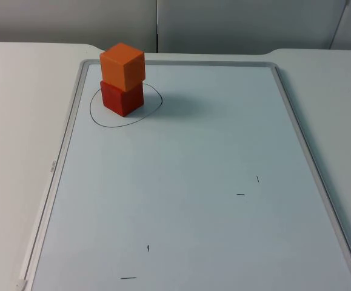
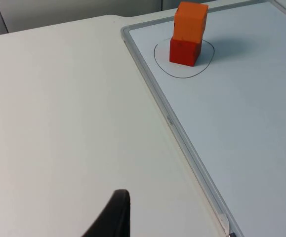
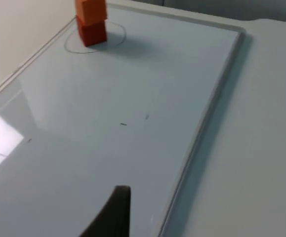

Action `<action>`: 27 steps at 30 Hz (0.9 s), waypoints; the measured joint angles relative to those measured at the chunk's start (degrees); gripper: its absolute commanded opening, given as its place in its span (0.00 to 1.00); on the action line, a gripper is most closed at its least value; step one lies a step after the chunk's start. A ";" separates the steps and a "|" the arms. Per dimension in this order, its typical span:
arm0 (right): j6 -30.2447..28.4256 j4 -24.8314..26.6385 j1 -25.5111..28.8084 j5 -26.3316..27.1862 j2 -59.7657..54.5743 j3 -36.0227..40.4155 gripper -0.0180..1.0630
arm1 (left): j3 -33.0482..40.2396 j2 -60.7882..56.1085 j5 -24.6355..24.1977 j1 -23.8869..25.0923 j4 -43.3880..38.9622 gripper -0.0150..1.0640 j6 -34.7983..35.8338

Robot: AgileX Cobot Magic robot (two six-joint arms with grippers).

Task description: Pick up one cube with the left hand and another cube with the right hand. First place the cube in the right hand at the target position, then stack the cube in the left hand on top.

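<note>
Orange cube [image 1: 122, 65]: sits on top of the red cube [image 1: 122, 99], turned a little relative to it, so the corners do not line up exactly. Nothing touches it.
Red cube: rests on the whiteboard [image 1: 193, 182] inside the hand-drawn circle [image 1: 154, 112], roughly at the circle's centre.
Circle: judged to be the target position — the stack stands within it, near the board's far-left corner.
Whiteboard: lies flat on the white bench [image 1: 17, 121], grey frame all round; a few short pen ticks are scattered over its near half.
Left end effector [image 2: 110, 217]: one black fingertip is seen in the left wrist view, over bare bench beside the board's frame, well apart from the stack. It holds nothing that I can see; how far open it is I cannot tell.
Right end effector [image 3: 114, 213]: one black fingertip is seen in the right wrist view, over the board's surface near its frame, well apart from the stack. No cube at it; its opening cannot be told.
Why so placed: red below and orange above fits the stated order — right-hand cube first, left-hand cube on top.
Task state: judged complete; both cubes stacked, both arms clear and waiting.
Risk: the slight twist of the top cube leaves less overlap, though it looks stable.
</note>
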State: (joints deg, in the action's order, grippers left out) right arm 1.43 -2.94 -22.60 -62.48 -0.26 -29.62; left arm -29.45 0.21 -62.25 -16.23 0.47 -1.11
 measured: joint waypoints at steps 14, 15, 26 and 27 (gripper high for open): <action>0.00 0.00 18.57 0.10 0.00 0.00 0.99 | 0.00 0.00 0.00 0.00 0.00 0.99 0.00; 0.00 0.00 18.68 0.10 0.00 0.00 0.99 | 0.00 0.00 0.00 0.00 0.00 0.99 0.00; 0.00 0.00 18.71 0.10 0.00 0.00 0.99 | 0.00 0.00 0.00 0.00 0.00 0.99 0.00; 0.00 0.00 18.71 0.10 0.00 0.00 0.99 | 0.00 0.00 0.00 0.00 0.00 0.99 0.00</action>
State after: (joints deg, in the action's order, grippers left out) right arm 1.43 -2.94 -3.89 -62.38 -0.26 -29.62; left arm -29.45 0.21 -62.25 -16.23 0.47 -1.11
